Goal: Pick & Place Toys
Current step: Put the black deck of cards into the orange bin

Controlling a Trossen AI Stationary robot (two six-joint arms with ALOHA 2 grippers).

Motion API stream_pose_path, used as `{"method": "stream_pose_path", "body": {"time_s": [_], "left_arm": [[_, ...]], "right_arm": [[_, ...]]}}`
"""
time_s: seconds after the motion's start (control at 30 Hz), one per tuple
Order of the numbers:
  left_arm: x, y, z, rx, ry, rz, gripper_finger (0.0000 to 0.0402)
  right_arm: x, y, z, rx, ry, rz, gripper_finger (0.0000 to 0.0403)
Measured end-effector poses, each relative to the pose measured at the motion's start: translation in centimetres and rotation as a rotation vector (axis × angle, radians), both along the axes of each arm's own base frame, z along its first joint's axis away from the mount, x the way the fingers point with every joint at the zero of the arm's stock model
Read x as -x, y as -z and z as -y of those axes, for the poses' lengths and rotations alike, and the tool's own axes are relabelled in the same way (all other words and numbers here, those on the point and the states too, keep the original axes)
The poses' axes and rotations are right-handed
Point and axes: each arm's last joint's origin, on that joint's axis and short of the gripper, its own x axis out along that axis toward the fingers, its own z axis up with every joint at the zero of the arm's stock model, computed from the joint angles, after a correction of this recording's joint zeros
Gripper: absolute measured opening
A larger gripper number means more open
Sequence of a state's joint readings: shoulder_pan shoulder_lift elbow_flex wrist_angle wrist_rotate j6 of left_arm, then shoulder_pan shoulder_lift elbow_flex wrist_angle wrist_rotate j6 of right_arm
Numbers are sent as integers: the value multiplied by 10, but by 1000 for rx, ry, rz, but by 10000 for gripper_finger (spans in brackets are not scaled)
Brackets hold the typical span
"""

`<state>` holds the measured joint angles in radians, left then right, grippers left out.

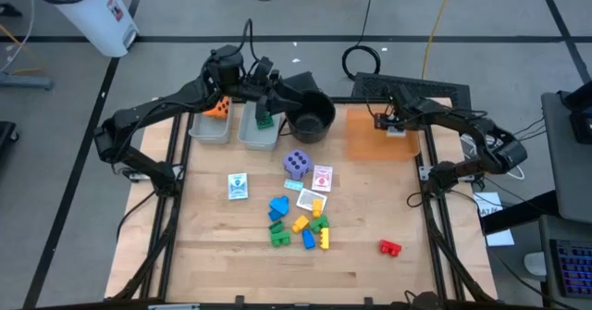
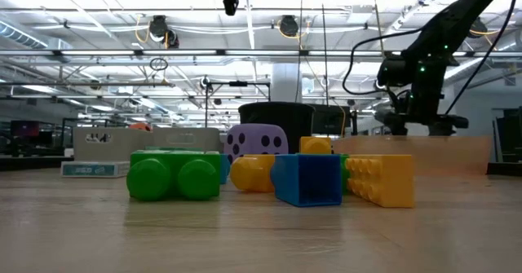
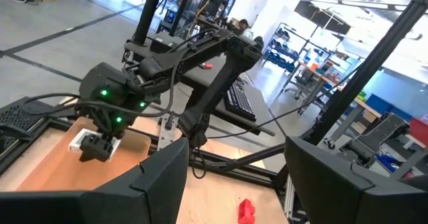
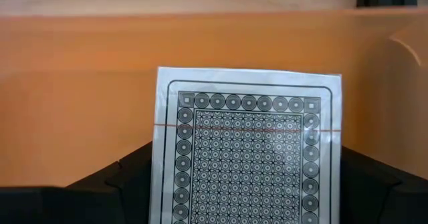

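- The right gripper (image 1: 396,125) is over the orange tray (image 1: 365,142) at the far right of the tabletop (image 1: 213,254). Its jaws grasp a white-edged card (image 4: 246,150), whose patterned back fills the right wrist view. The lower part of this card is cut off there, and its face is hidden.
- The left gripper (image 1: 275,94) hangs at the far side, above the two grey bins (image 1: 242,136) and beside the black pot (image 1: 309,117). Its jaws are released and hold nothing.
- An orange die (image 1: 218,107) is in the left bin and a green block (image 1: 265,120) in the right bin. The arm covers part of both.
- A purple die (image 1: 296,164), two picture cards (image 1: 239,186) and a heap of coloured blocks (image 1: 301,222) lie in the middle of the tabletop. A red block (image 1: 389,247) lies well apart, near right.
- In the low view the near blocks hide most of the things behind them. Only the top of the pot shows.
- The printing on the cards is too small to read. I can make out no brand or label.
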<state>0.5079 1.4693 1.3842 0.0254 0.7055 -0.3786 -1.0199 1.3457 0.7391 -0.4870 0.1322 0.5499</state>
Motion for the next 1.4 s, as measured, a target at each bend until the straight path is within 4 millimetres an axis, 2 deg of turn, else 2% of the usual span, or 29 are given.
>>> {"method": "stream_pose_path", "body": {"time_s": [0.5, 0.83, 1.23, 1.4], "left_arm": [[-2, 0, 4, 0, 14, 0, 251], [-3, 0, 6, 0, 21, 0, 251], [-3, 0, 6, -1, 21, 0, 250], [-3, 0, 6, -1, 22, 0, 251]], "right_arm": [[0, -1, 2, 23, 24, -1, 307], [-5, -4, 7, 78, 9, 61, 333], [-5, -4, 7, 79, 6, 63, 335], [-6, -12, 7, 120, -3, 117, 336]]}}
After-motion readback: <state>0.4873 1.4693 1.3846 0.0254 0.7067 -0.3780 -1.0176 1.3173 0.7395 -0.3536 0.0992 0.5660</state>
